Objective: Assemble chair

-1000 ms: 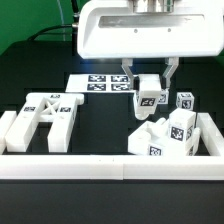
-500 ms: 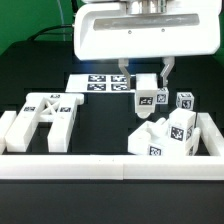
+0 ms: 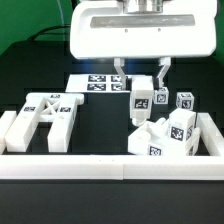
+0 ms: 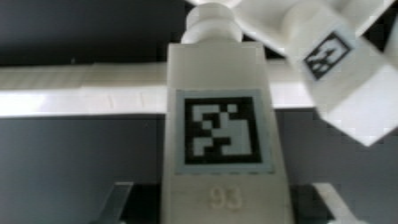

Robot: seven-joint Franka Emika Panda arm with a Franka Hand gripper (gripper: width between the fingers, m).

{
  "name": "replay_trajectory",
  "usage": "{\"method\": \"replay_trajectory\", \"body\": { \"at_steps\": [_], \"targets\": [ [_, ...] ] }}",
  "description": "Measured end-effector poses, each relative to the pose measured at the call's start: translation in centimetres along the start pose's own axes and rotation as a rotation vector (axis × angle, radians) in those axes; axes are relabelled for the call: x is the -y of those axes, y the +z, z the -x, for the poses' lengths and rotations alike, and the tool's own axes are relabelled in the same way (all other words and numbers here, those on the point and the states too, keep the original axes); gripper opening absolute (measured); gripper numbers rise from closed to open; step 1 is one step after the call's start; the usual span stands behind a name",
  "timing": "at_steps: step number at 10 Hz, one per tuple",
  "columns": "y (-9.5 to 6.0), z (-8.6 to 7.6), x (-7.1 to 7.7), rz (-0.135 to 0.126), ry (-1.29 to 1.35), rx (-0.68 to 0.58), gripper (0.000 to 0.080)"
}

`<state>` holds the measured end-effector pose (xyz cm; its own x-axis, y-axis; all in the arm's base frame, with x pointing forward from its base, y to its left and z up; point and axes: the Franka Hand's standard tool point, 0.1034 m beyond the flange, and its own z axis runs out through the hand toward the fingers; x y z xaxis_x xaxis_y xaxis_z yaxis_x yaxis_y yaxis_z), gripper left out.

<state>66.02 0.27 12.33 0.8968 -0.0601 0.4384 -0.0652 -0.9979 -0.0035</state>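
My gripper (image 3: 140, 80) hangs under the big white arm head and is shut on a white chair leg (image 3: 141, 101), which it holds clear of the table with a black-and-white tag facing out. In the wrist view the leg (image 4: 221, 120) fills the middle between my gripper's (image 4: 221, 203) two fingers, its pegged end pointing away. The X-braced frame (image 3: 45, 115) lies flat at the exterior view's left. A pile of tagged chair parts (image 3: 166, 136) sits at the right, just below and beside the held leg; one of them (image 4: 331, 62) shows close to the leg's far end.
The marker board (image 3: 100, 83) lies behind the gripper. A small tagged block (image 3: 186, 101) stands at the right. A long low white border rail (image 3: 110, 166) runs along the front and up both sides, and shows as a white band (image 4: 80, 90) in the wrist view.
The gripper has turned with the leg in it, so the leg now looks narrower and more upright. It has also shifted slightly toward the exterior view's left.
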Motion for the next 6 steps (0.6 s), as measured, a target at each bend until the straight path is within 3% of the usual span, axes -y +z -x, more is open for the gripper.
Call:
{"method": "replay_trajectory", "body": {
  "at_steps": [4, 6],
  "targets": [
    [0.2, 0.5, 0.4, -0.002, -0.004, 0.007, 0.0291],
    [0.8, 1.0, 1.4, -0.002, -0.014, -0.001, 0.0291]
  ]
}}
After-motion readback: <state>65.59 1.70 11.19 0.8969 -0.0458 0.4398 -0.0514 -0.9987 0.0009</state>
